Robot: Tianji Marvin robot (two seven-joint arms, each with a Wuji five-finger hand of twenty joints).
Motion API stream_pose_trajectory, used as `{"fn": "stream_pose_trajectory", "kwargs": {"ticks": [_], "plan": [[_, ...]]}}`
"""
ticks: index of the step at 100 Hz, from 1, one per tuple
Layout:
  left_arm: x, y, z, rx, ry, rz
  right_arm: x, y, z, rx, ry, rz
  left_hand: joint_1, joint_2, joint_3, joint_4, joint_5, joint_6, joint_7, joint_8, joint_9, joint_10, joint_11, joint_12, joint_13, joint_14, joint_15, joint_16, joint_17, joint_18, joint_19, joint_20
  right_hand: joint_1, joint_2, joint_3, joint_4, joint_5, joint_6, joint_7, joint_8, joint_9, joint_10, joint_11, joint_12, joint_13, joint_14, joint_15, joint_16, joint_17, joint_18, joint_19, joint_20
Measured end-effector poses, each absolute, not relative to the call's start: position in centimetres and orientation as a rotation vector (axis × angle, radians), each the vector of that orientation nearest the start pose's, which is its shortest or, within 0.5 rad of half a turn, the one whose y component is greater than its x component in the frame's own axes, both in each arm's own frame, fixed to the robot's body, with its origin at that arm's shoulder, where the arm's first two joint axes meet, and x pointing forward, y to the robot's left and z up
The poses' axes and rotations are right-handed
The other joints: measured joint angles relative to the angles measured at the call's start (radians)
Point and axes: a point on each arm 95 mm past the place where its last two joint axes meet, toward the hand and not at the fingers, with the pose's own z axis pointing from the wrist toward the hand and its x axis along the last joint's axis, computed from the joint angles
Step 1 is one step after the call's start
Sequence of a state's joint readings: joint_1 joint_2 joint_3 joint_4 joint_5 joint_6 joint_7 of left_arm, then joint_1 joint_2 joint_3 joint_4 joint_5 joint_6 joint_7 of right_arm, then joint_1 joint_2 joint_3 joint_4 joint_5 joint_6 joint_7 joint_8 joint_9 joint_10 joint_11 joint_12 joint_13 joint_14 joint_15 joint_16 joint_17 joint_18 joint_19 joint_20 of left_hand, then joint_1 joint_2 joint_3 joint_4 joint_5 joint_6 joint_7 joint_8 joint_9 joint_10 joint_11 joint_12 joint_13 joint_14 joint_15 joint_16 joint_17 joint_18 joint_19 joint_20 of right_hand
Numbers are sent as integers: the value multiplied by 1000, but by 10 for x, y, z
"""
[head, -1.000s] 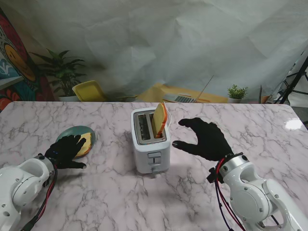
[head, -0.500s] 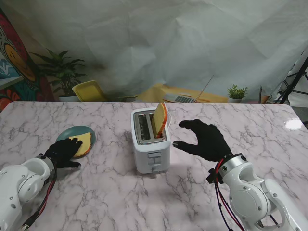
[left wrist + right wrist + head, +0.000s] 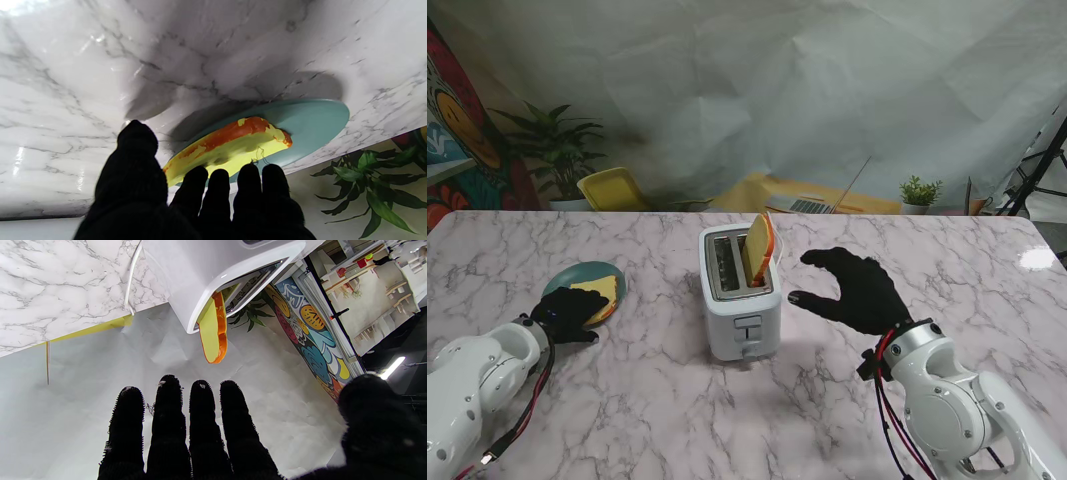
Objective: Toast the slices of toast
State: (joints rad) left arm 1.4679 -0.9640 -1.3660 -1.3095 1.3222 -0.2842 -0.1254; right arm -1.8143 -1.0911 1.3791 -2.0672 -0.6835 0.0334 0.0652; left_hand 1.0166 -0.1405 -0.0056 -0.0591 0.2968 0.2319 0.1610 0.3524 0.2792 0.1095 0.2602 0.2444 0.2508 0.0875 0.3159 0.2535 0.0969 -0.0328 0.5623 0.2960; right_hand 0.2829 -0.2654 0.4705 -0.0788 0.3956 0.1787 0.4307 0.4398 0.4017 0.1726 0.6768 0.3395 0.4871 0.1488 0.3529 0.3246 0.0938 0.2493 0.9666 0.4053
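Stand view: left hand (image 3: 567,312) had lowered to the plated slice (image 3: 598,294), fingers apart, empty; right hand (image 3: 855,289) stayed open beside the toaster (image 3: 740,295).

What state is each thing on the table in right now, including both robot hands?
Toaster: upright, left slot empty.
Toast slice in toaster: sticking up from right slot, tilted.
Toast slice on plate: lying flat.
Plate: holds one slice.
Left robot hand: open, at plate.
Right robot hand: open, beside toaster.
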Motion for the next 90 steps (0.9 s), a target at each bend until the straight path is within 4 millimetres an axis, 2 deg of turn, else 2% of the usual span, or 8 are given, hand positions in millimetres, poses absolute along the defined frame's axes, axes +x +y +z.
{"fn": "stream_pose_trajectory", "kwargs": {"ticks": [14,20,28,42,56,80,84,90], "plan": [[431,146,-361,-1012,1872,-944,337,14,-224,1386,1250,1851,40,-23,80,16,10,-22,119,3,65,-9,24,2,67,-11,28,19,46,-3,63,14,1,11,-12,0,0,0,0,0,0,-1,0,0,0,0,0,0,0,0,0,0],[431,146,-360,-1006,1871,-952,337,14,-224,1386,1248,1850,43,-43,163,16,10,-22,179,-21,82,-14,25,5,85,-12,31,21,62,-3,71,15,1,11,-12,0,0,0,0,0,0,-8,0,0,0,0,0,0,0,0,0,0],[432,146,-360,-1001,1861,-971,337,13,-224,1385,1242,1852,43,-53,209,16,27,-28,228,-29,116,-19,36,8,115,-15,34,22,80,-3,87,24,1,11,-12,0,0,0,0,0,0,-9,0,0,0,0,0,0,1,0,0,0],[434,146,-361,-1007,1846,-998,337,13,-224,1385,1240,1851,53,-75,227,16,51,-33,279,-29,176,-29,54,17,167,-23,51,31,118,-3,111,27,12,24,-24,3,0,0,0,0,12,-9,0,0,0,0,0,0,1,0,0,0],[435,146,-362,-1005,1834,-1026,336,13,-224,1385,1236,1852,148,-78,183,9,94,-39,322,-29,244,-31,52,17,229,-27,59,32,167,-3,124,37,12,35,-37,3,0,0,0,0,12,-9,0,0,1,0,0,0,1,0,0,0],[439,147,-363,-1027,1816,-1055,336,12,-225,1389,1232,1850,150,-78,184,-5,129,-41,352,-29,292,-29,50,16,293,-30,64,33,223,1,136,37,12,50,-47,4,0,0,0,0,13,-10,0,0,1,0,0,0,9,0,0,0],[439,147,-364,-1026,1814,-1059,336,12,-225,1389,1231,1850,150,-78,185,-27,131,-41,357,-28,298,-29,50,16,304,-30,64,33,231,2,137,37,12,50,-48,4,0,0,0,0,13,-10,0,0,1,0,0,0,9,0,0,0],[439,147,-363,-1026,1812,-1062,335,12,-225,1390,1231,1849,150,-78,185,-40,140,-43,363,-28,310,-29,50,16,307,-30,70,34,234,3,144,37,12,50,-53,4,0,0,0,0,13,-10,0,0,1,0,0,0,9,0,0,0]]}}
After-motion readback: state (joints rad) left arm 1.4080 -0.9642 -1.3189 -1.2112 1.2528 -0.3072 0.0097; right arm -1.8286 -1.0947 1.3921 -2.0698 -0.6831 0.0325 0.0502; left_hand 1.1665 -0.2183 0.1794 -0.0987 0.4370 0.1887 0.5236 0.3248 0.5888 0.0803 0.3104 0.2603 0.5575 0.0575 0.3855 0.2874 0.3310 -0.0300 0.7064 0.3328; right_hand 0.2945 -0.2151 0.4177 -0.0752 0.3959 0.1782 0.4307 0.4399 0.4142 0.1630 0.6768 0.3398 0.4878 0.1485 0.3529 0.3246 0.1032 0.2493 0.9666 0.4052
